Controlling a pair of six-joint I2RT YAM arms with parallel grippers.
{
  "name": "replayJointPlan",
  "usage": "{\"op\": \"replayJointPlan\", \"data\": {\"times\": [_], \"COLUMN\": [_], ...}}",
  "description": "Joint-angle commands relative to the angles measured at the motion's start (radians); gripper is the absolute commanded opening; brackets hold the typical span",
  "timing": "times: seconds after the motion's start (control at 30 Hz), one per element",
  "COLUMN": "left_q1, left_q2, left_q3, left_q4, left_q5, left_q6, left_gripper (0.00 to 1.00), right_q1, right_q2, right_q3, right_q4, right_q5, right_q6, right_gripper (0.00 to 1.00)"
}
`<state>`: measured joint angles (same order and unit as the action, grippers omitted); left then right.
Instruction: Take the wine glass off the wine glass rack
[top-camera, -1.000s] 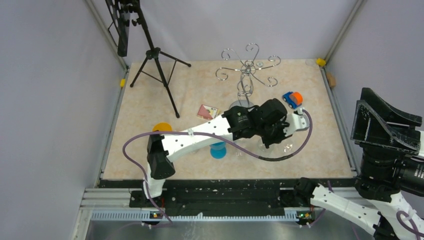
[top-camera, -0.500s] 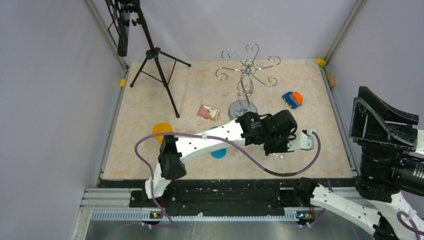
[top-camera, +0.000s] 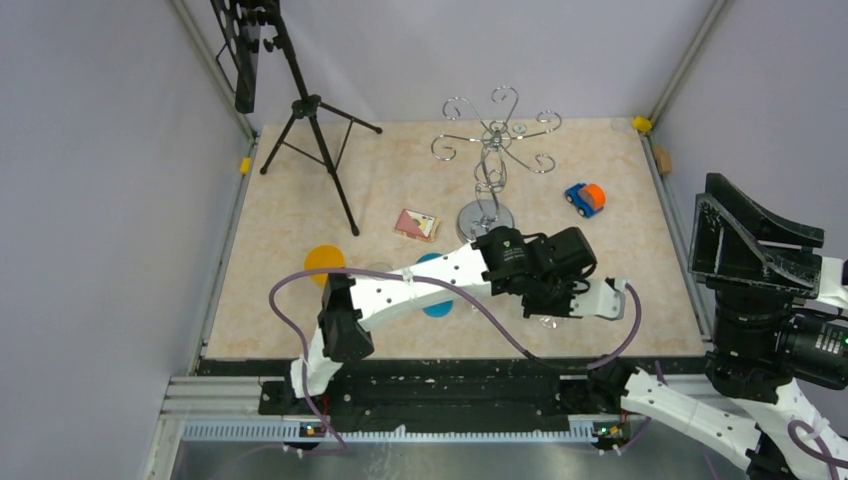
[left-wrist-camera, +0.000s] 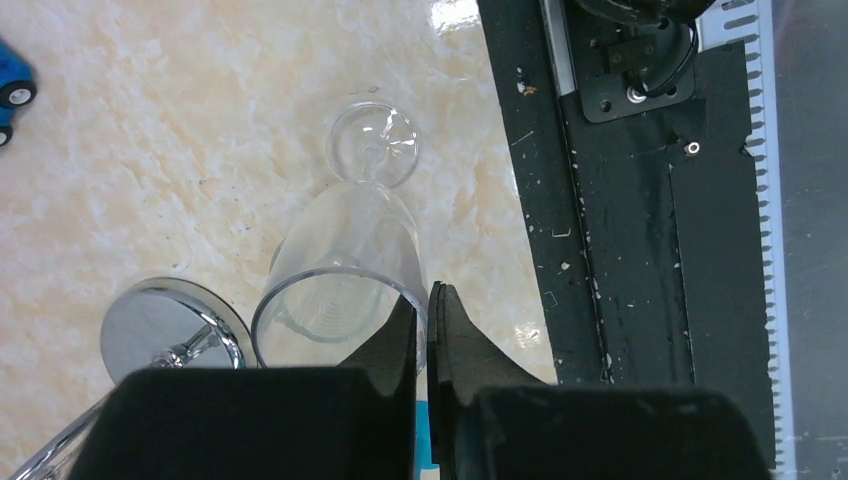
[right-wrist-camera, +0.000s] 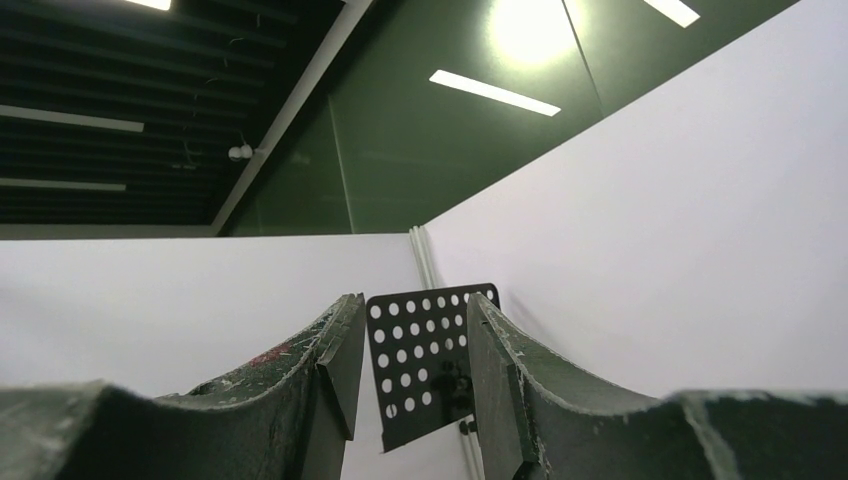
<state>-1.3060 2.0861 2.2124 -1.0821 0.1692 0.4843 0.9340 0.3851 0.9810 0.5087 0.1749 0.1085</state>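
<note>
The clear wine glass (left-wrist-camera: 345, 262) is off the rack, its round foot (left-wrist-camera: 375, 145) pointing down at the tabletop. My left gripper (left-wrist-camera: 428, 305) is shut on the wine glass, pinching the rim's wall between its two black fingers. In the top view this gripper (top-camera: 552, 298) hovers near the table's front right edge, with the glass faint under it. The chrome wine glass rack (top-camera: 492, 135) stands at the back centre with bare scroll arms; its disc base (left-wrist-camera: 168, 326) shows beside the glass. My right gripper (right-wrist-camera: 410, 312) is open, pointing up at a wall, holding nothing.
A black tripod (top-camera: 312, 128) stands back left. A blue and orange toy car (top-camera: 585, 198) sits right of the rack. A pink card (top-camera: 415, 224), an orange disc (top-camera: 323, 257) and a blue disc (top-camera: 436, 302) lie mid-table. The black front rail (left-wrist-camera: 620, 200) runs just beyond the glass.
My left arm has carried the wine glass away from the rack toward the front right of the table. The right arm has barely shifted.
</note>
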Motion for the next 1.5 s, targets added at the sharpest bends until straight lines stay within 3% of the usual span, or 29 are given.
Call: {"op": "replayJointPlan", "data": {"times": [0.0, 0.4, 0.73, 0.83, 0.9, 1.07, 1.17, 1.33, 1.47], "left_q1": [-0.008, -0.010, -0.010, -0.010, -0.010, -0.011, -0.010, -0.011, -0.012], "left_q2": [0.010, 0.078, 0.098, 0.100, 0.101, 0.094, 0.082, 0.061, 0.049], "left_q3": [0.046, 0.107, 0.113, 0.116, 0.120, 0.126, 0.124, 0.112, 0.093], "left_q4": [-0.023, -0.036, -0.035, -0.030, -0.028, -0.036, -0.048, -0.049, -0.057], "left_q5": [0.021, 0.003, -0.011, -0.023, -0.032, -0.037, -0.036, -0.030, -0.042], "left_q6": [0.055, 0.099, 0.096, 0.096, 0.100, 0.112, 0.119, 0.135, 0.164], "left_gripper": [0.00, 0.01, 0.13, 0.10, 0.00, 0.00, 0.00, 0.00, 0.00], "right_q1": [0.006, 0.005, 0.006, 0.005, 0.006, 0.006, 0.005, 0.006, 0.007], "right_q2": [-0.004, 0.020, 0.028, 0.028, 0.028, 0.030, 0.059, 0.179, 0.300], "right_q3": [-0.005, 0.020, 0.020, 0.022, 0.022, 0.029, 0.114, 0.382, 0.585], "right_q4": [0.011, -0.013, -0.018, -0.017, -0.016, -0.032, -0.205, -0.738, -1.115], "right_q5": [0.012, 0.019, 0.023, 0.024, 0.024, 0.050, 0.215, 0.756, 0.923], "right_q6": [0.012, 0.017, 0.031, 0.031, 0.028, 0.008, 0.002, 0.102, 0.159], "right_gripper": [0.43, 0.43, 0.43, 0.43, 0.43, 0.42, 0.37, 0.36, 0.39]}}
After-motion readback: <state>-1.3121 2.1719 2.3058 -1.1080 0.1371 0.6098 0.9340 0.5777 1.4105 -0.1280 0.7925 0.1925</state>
